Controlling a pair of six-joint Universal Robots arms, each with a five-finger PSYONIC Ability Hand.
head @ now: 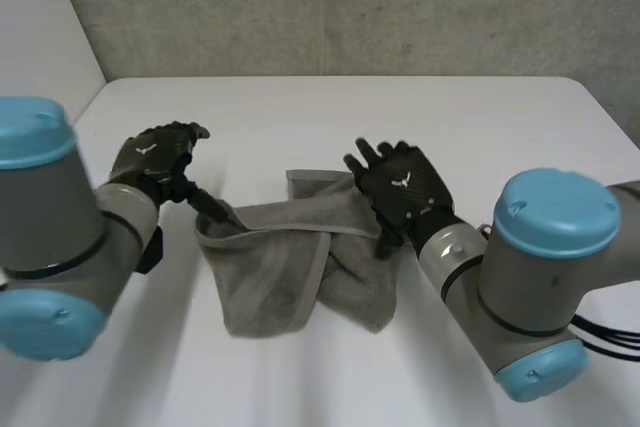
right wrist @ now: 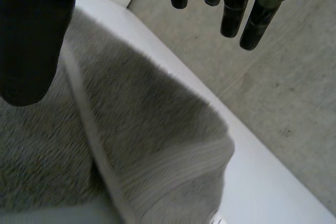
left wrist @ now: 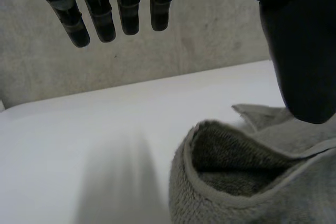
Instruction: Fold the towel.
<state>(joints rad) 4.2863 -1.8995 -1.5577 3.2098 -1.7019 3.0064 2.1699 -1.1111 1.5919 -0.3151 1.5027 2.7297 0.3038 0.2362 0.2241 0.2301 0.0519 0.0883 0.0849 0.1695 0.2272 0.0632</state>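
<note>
Now, my left hand (head: 150,159) released, fingers straight, thumb by left corner of towel (head: 270,282); my right hand (head: 405,187) released too, spread over right edge. Cloth bunched midway on worktop (head: 460,112). I hover, judging corners need finding first.

Flat white table top (head: 400,107) with rounded far corners across centre and lower frame, rough grey concrete wall (head: 350,7) along upper frame, plain white side wall (head: 40,27) at upper left
</note>
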